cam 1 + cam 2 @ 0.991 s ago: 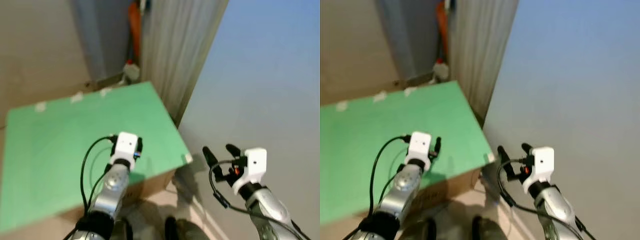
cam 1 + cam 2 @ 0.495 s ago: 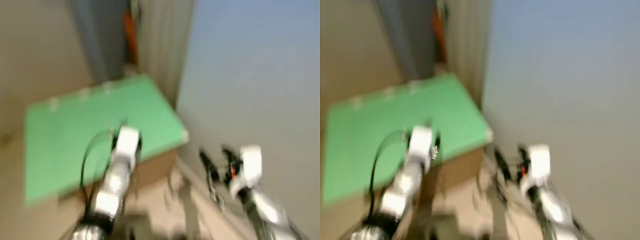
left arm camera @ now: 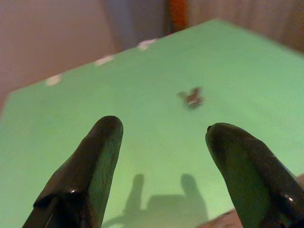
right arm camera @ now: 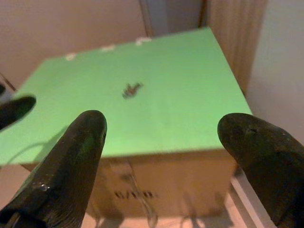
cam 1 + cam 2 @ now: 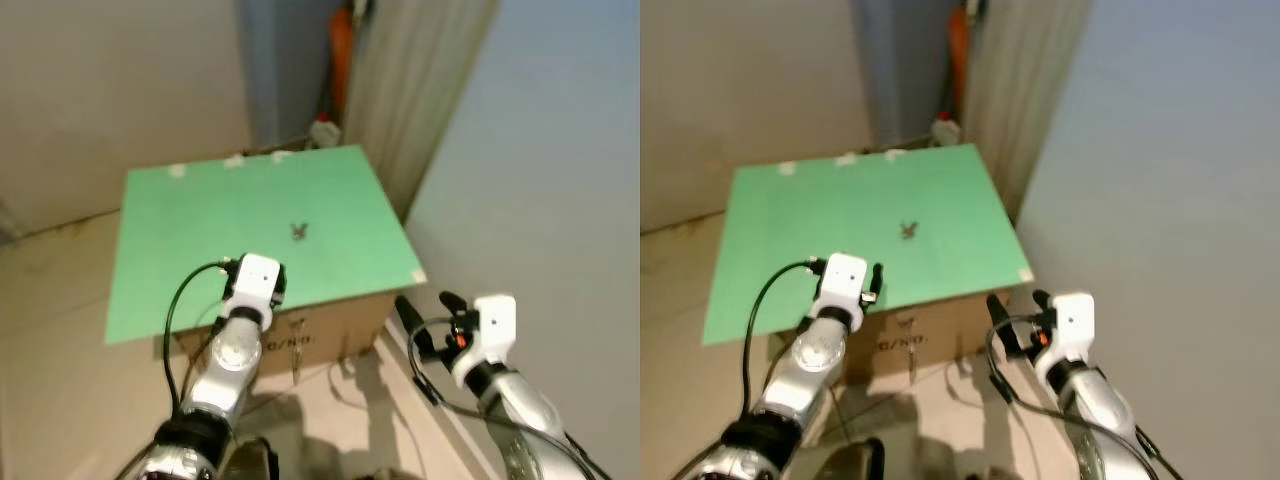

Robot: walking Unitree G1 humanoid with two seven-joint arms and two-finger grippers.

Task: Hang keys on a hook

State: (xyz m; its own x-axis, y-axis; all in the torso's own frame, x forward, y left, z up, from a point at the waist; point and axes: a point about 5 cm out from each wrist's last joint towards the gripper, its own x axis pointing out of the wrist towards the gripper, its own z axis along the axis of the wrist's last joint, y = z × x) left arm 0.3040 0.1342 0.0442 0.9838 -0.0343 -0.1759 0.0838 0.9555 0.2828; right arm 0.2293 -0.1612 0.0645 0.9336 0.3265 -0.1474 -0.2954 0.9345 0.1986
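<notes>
Since one second ago the head camera has swung, so the whole green sheet (image 5: 250, 225) now lies in view atop the cardboard box (image 5: 330, 335), and the keys (image 5: 300, 231), a small dark cluster, show near its centre.

Left gripper (image 3: 164, 142): held over the near edge of the sheet, fingers spread wide, nothing between them; the keys lie at about 1 o'clock ahead of it, well apart.

Right gripper (image 4: 161, 137): hovering off the box's near right corner, beside the pale wall (image 5: 560, 180), fingers likewise wide apart and empty; the keys sit at roughly 11 o'clock from it, well apart.

Background, at 12 o'clock beyond the box: a curtain (image 5: 420, 80), an orange object (image 5: 341, 45) and a small white bottle (image 5: 322, 131) on the floor. No hook can be made out.

Stage, as judged: approach, with the keys not yet picked up.

Risks, as judged: the keys are small and lie flat, so long fingers closing from above may slide over them or push them across the smooth sheet; a low reach could catch the sheet or the box edge. The right arm stands near the wall and could brush it.
</notes>
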